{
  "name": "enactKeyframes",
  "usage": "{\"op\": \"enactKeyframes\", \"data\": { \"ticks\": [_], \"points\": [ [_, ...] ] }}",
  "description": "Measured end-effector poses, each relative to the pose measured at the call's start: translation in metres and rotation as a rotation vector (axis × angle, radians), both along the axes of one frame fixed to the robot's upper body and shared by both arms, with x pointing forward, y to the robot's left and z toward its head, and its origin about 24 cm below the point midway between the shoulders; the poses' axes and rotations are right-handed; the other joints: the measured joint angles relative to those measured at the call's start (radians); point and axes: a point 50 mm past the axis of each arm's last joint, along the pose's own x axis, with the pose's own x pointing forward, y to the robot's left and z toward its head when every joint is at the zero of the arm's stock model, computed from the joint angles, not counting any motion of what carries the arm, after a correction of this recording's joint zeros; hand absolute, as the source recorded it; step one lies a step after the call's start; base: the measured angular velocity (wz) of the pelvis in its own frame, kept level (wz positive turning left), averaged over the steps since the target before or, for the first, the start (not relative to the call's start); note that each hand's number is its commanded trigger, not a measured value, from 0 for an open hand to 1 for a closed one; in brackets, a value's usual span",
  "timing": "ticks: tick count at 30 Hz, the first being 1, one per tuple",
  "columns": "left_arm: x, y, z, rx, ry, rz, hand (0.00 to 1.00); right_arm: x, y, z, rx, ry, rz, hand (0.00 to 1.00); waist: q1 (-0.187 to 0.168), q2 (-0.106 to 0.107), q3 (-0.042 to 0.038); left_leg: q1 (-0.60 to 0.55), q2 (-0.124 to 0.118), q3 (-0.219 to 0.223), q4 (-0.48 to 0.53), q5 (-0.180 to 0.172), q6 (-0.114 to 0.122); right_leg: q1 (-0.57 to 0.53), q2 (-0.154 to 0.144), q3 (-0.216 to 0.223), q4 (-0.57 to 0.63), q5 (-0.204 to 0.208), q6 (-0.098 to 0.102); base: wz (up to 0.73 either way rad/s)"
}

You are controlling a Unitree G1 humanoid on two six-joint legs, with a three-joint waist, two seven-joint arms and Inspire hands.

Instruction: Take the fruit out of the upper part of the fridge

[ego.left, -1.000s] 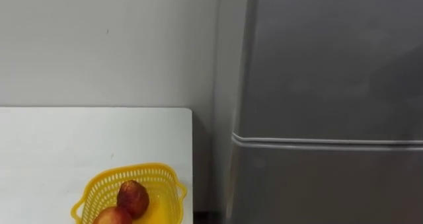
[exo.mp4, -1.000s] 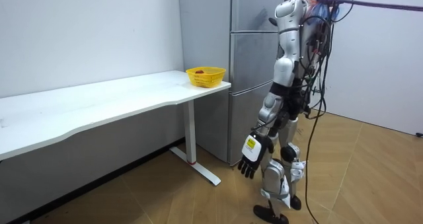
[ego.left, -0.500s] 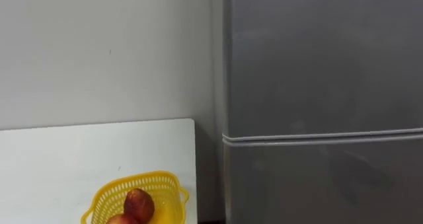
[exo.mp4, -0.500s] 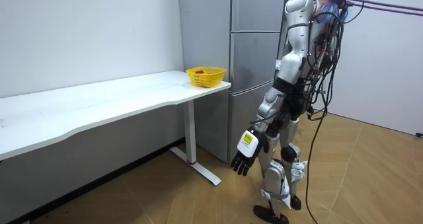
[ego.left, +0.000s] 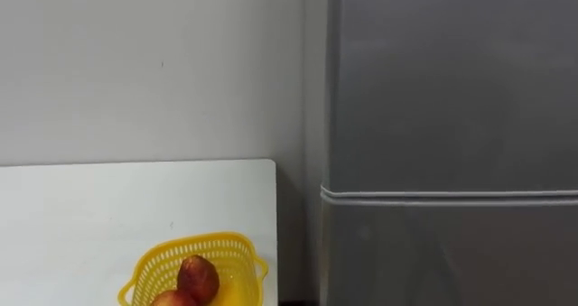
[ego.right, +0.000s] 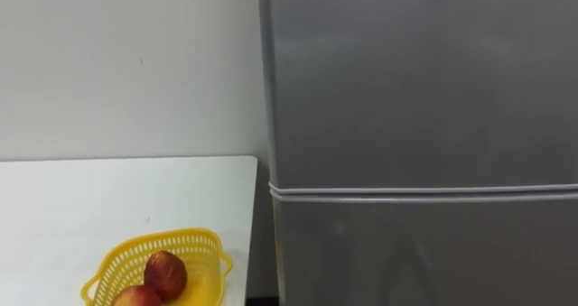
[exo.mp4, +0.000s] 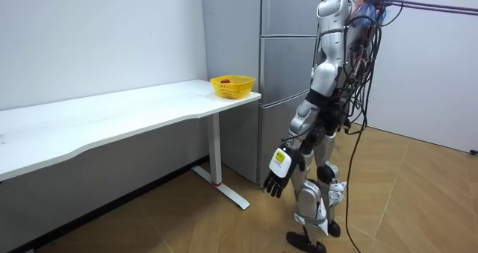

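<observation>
Straight ahead of the robot, fridge point(ego.left: 452, 89) with its upper door closed, contents hidden. Yellow basket point(ego.left: 242, 263) with two red fruits point(ego.left: 198, 277) sits on the counter point(ego.left: 90, 207) corner just beside it. Left hand point(exo.mp4: 278, 177) hangs low, fingers loosely spread, empty.

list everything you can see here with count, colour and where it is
fridge: one, grey, all three doors shut, in front of the robot
table: one, white, left of the fridge
basket: one, yellow, on the table's end nearest the fridge
fruits: two, red, in the basket
left hand: one, black, open, hanging low at the robot's side
</observation>
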Motion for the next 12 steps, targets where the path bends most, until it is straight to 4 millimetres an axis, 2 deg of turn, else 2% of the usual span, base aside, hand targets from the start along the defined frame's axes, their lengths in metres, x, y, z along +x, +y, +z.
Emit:
{"op": "enactKeyframes", "data": {
  "ticks": [6,12],
  "points": [
    [0.003,0.0,0.0,-0.021,0.021,-0.022,0.0,-0.014,0.004,-0.007,0.129,0.09,0.025,0.0,-0.002,-0.002,0.0006,0.0,-0.004,-0.02,0.002,0.0,0.0,0.008,-0.002,-0.013,-0.002,-0.003,0.001,0.07],
    [-0.004,-0.002,-0.001,-0.019,0.062,-0.007,0.0,-0.043,0.007,-0.012,0.198,0.268,0.008,0.0,-0.001,-0.003,0.0002,0.01,-0.011,-0.029,0.002,0.0,0.0,0.016,-0.01,-0.018,-0.001,-0.013,0.006,0.03]
  ]
}}
